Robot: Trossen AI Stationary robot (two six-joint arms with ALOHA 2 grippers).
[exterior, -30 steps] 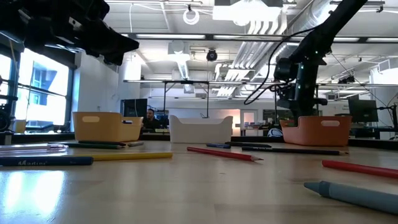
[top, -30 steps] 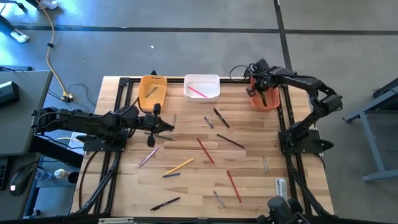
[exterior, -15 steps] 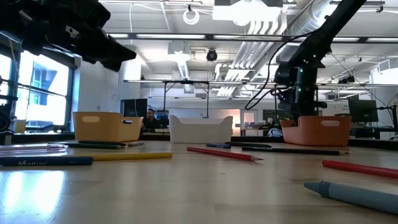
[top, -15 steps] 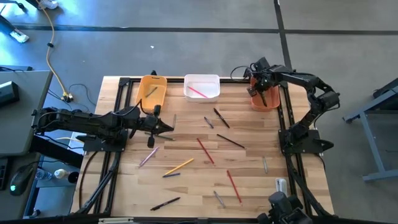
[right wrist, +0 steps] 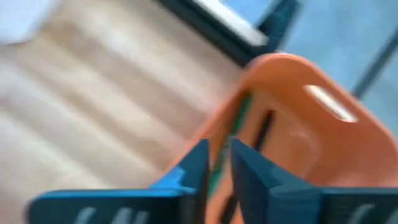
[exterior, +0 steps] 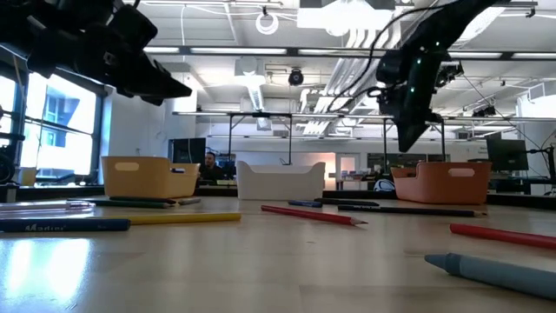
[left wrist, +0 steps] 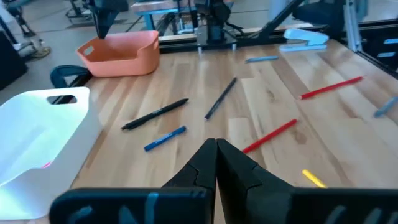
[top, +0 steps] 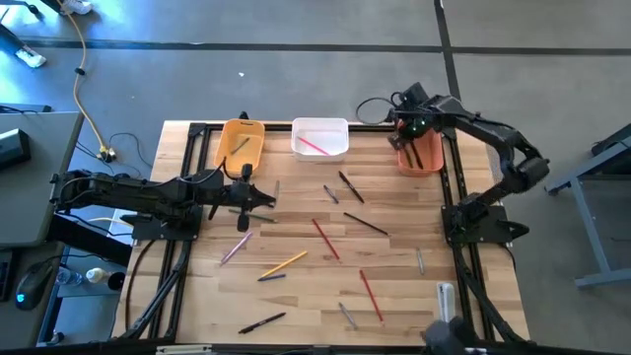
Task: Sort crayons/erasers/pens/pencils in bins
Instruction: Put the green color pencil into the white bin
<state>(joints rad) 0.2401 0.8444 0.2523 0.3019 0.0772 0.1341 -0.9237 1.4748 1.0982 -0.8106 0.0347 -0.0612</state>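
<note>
My right gripper (top: 408,138) hangs over the red-orange bin (top: 421,156) at the far right, fingers pointing down with a narrow gap, holding nothing; it also shows in the low view (exterior: 407,139). A dark pen (right wrist: 266,127) and a green stick (right wrist: 240,112) lie in that bin. My left gripper (top: 268,202) is shut and empty above the table's left half, near the yellow-orange bin (top: 241,144). The white bin (top: 320,140) holds a pink pencil (top: 314,146). Black pens (top: 351,187) and red pencils (top: 325,239) lie flat on the table.
More sticks lie loose on the wood: a yellow pencil (top: 284,263), a pink one (top: 235,248), a red one (top: 371,296), a black pen (top: 261,322) and a whitish oblong item (top: 446,293). Black frame rails (top: 455,197) edge the table. A person (exterior: 208,165) sits far behind.
My right gripper has risen out of the red-orange bin, drawn a little toward the far edge and tipped; the dark pen stays in the bin.
</note>
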